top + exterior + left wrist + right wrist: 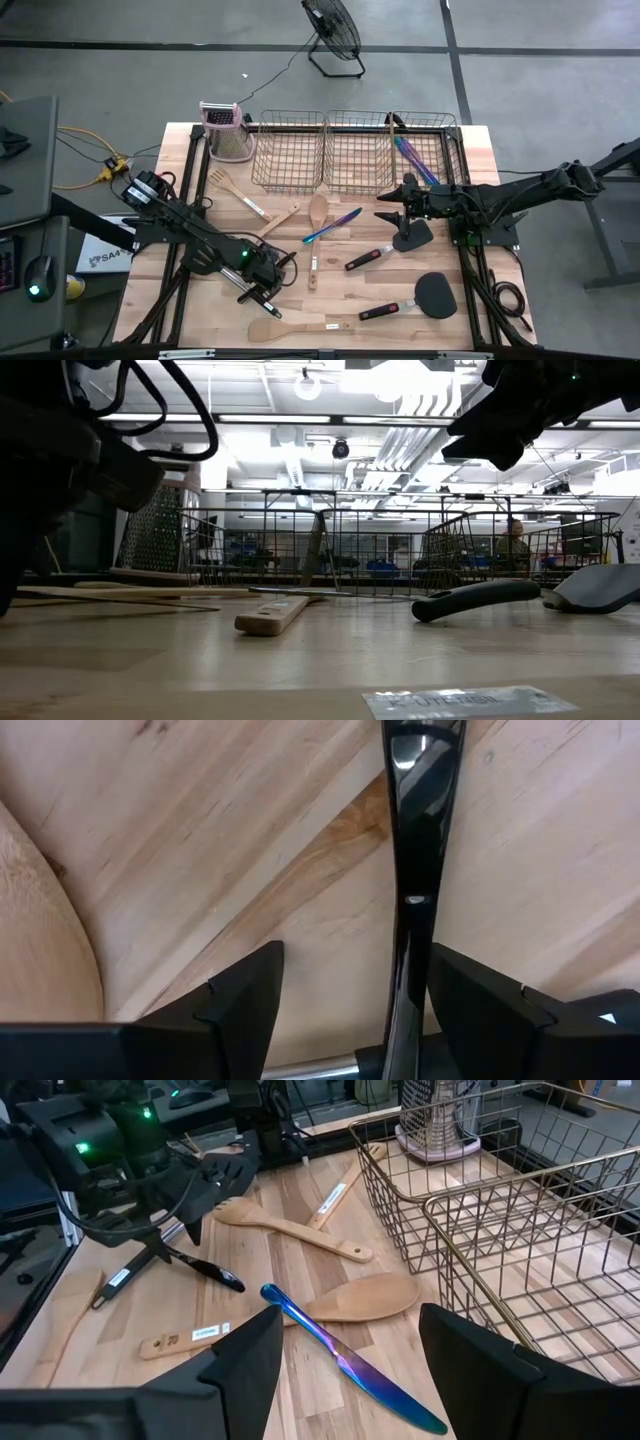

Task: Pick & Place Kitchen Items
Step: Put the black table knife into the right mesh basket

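My left gripper (262,283) is low over the table near its near edge, open. Its fingers stand on either side of a slim glossy black utensil handle (415,870), which also shows lying on the wood in the right wrist view (205,1270). Whether a finger touches it I cannot tell. My right gripper (392,207) is open and empty, raised in front of the baskets. An iridescent blue-purple knife (350,1365) and a wooden spoon (350,1298) lie flat on the table below it.
Three wire baskets (355,150) stand at the far edge, and the right one holds iridescent cutlery (415,160). A grater (228,130) stands to their left. Two black spatulas (412,236) (435,295) and wooden utensils (240,195) (290,327) lie scattered on the table.
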Robot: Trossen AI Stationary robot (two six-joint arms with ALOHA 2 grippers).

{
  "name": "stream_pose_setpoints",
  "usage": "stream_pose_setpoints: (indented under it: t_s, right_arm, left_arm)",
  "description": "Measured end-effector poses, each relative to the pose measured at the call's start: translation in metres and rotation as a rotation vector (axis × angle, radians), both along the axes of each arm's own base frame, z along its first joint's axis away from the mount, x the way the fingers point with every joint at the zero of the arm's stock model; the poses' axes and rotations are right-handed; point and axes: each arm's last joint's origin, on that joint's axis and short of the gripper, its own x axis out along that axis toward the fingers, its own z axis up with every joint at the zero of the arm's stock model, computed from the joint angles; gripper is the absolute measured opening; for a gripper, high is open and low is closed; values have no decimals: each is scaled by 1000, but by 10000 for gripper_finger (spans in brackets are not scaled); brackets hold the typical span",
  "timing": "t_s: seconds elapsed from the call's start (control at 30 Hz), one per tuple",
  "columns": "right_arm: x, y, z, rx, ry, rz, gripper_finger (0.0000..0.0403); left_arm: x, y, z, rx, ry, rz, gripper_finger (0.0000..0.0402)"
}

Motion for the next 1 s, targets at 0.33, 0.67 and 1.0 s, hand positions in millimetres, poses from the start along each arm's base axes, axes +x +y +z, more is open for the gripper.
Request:
stream_pose_setpoints:
  t_s: [0.33, 0.67, 1.0]
  right_arm:
    - [0, 0, 0, 0, 0, 0, 229]
    - [0, 0, 0, 0, 0, 0, 229]
    - [0, 0, 0, 0, 0, 0, 229]
  left_arm:
    - [-2, 1, -1, 7, 17, -2, 186]
    - [-4, 2, -3, 17, 40, -9, 80]
    - [-5, 3, -3, 15, 57, -37, 33]
